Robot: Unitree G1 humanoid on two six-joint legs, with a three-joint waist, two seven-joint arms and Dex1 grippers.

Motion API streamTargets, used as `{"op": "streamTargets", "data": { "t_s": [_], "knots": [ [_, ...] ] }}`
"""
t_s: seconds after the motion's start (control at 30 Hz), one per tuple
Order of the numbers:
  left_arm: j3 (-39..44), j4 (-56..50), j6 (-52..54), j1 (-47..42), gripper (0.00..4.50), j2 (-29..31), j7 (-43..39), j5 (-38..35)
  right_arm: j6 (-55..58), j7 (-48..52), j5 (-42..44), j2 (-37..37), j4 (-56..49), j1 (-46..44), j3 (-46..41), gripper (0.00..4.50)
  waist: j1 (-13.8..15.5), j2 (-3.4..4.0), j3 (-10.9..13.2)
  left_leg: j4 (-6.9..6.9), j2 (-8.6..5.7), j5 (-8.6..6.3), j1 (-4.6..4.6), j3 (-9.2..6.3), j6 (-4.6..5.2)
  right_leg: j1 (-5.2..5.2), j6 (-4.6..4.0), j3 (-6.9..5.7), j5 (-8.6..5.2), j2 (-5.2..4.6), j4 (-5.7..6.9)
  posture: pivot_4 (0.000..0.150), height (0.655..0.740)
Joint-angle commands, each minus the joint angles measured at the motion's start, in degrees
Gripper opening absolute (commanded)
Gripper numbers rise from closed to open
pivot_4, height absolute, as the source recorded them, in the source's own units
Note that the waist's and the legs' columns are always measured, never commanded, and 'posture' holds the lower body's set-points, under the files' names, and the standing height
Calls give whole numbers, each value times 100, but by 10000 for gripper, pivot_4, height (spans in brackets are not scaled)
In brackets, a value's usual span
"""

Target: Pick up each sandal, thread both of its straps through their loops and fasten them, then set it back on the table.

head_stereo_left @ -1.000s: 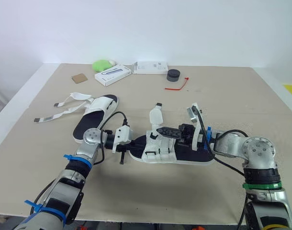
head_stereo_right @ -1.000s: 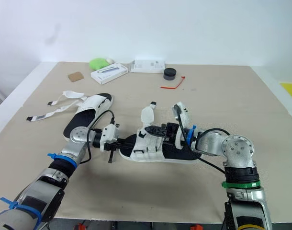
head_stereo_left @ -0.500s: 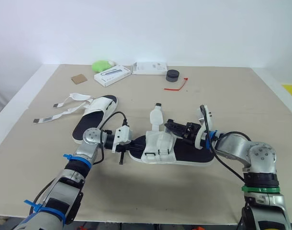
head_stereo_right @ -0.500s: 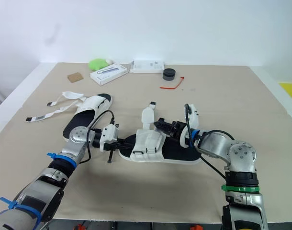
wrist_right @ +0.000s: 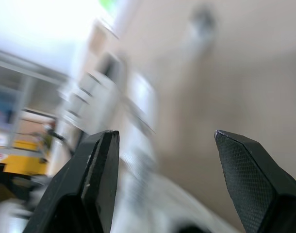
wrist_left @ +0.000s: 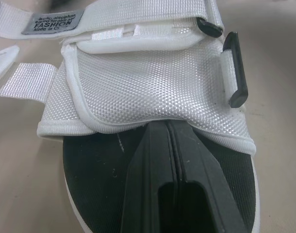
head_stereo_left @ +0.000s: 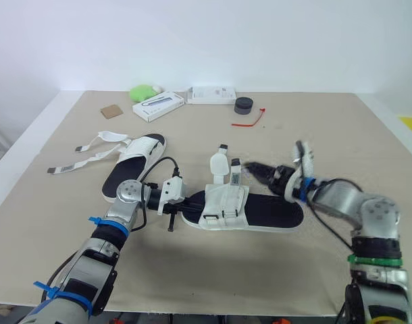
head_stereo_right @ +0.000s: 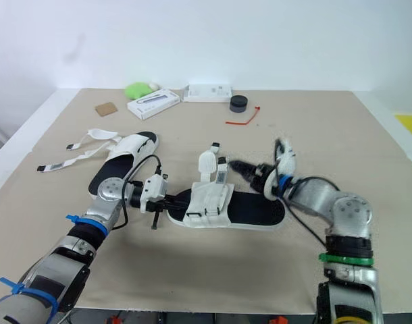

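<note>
At frame centre, flat on the table (head_stereo_left: 307, 135): white-strapped sandal (head_stereo_left: 267, 210). Pressed onto its toe end, left gripper (head_stereo_left: 189, 202), fingers closed together. Right of the raised straps (head_stereo_left: 220, 164), right gripper (head_stereo_left: 256, 170), partly open, empty. Centre-left, second sandal (head_stereo_left: 135, 162), unfastened.

- Bright, even, diffuse light falls from above; the white wall (head_stereo_left: 206, 40) shows no hotspots.
- The matte table (head_stereo_left: 327, 135) gives no glare, and the nearer sandal (head_stereo_left: 273, 214) casts only a thin, soft shadow along its near edge.
- In the head views the right gripper (head_stereo_left: 259, 171) is smeared by motion; everything else is crisp.
- In the right wrist view its fingers (wrist_right: 90, 189) are sharp against a streaked background, with one corner washed out to white.
- In the left wrist view the strap mesh (wrist_left: 153, 92) is evenly lit and in focus.
</note>
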Motion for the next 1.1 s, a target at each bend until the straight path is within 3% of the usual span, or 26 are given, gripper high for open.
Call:
{"op": "streamTargets", "data": {
  "t_s": [0.03,0.27,0.37,0.67,0.83,1.1],
  "knots": [
    [-426,793,218,414,0,145,63,729,262,596,-53,-312,-43,-496,-22,33854,0,3,-1,-1,1,0,0,-2,0,0,0,-2,0,2,0,1500,7400],
    [-425,907,174,326,0,117,70,754,1075,1091,-1442,-414,1668,-2042,854,33854,-10,16,2,-4,-1,6,-3,7,11,-12,-8,0,8,-9,0,1500,7400],
    [-409,916,163,306,0,95,93,742,1032,1933,-2565,-301,2484,-2612,1570,33854,-10,32,-7,-3,0,6,-5,14,11,-17,-9,1,10,-12,0,1500,7400],
    [-388,757,162,471,0,143,132,718,779,4214,-4606,286,3908,-3420,2638,33854,-12,46,-15,1,-5,11,-23,14,18,-27,5,-1,21,-6,1,1500,7400],
    [-367,647,186,565,0,187,138,715,459,5026,-5367,790,4556,-3697,2761,33854,-56,47,-15,2,-4,13,-23,9,22,-26,9,-1,26,0,4,1500,7400],
    [-378,469,256,684,0,241,159,699,-352,5423,-6194,1542,5666,-4163,2350,33854,-73,50,-15,4,-4,15,-23,-1,25,-23,23,0,36,12,9,1500,7400]
  ]
}}
